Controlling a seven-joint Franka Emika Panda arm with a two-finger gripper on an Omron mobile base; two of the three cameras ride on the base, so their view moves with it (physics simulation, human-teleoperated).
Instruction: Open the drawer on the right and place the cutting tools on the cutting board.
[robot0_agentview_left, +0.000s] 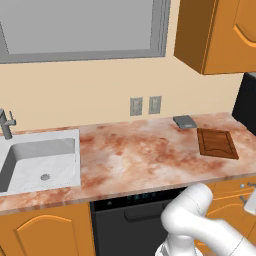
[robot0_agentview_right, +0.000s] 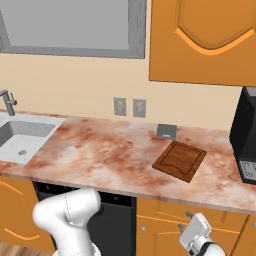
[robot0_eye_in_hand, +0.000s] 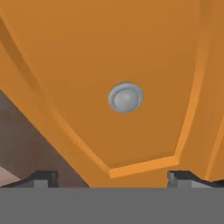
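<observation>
The drawer (robot0_agentview_right: 170, 214) sits shut under the counter's right part, an orange-brown front with a framed panel. In the hand view its front (robot0_eye_in_hand: 87, 52) is close up, with a round grey knob (robot0_eye_in_hand: 126, 97) at the centre. My gripper (robot0_eye_in_hand: 114, 179) is open, a short way in front of the knob, its tips wide apart and holding nothing. The white hand (robot0_agentview_right: 195, 231) hangs low before the drawer, also at the right edge (robot0_agentview_left: 251, 201). The dark reddish-brown cutting board (robot0_agentview_left: 216, 143) (robot0_agentview_right: 180, 160) lies bare on the counter above. The cutting tools are hidden.
A small grey square pad (robot0_agentview_left: 184, 121) (robot0_agentview_right: 166, 131) lies behind the board. A black appliance (robot0_agentview_right: 245, 137) stands at the counter's right end. The sink (robot0_agentview_left: 40, 160) is far left, and the black dishwasher front (robot0_agentview_left: 130, 220) is beside the drawer. Orange wall cabinets (robot0_agentview_right: 205, 40) hang above.
</observation>
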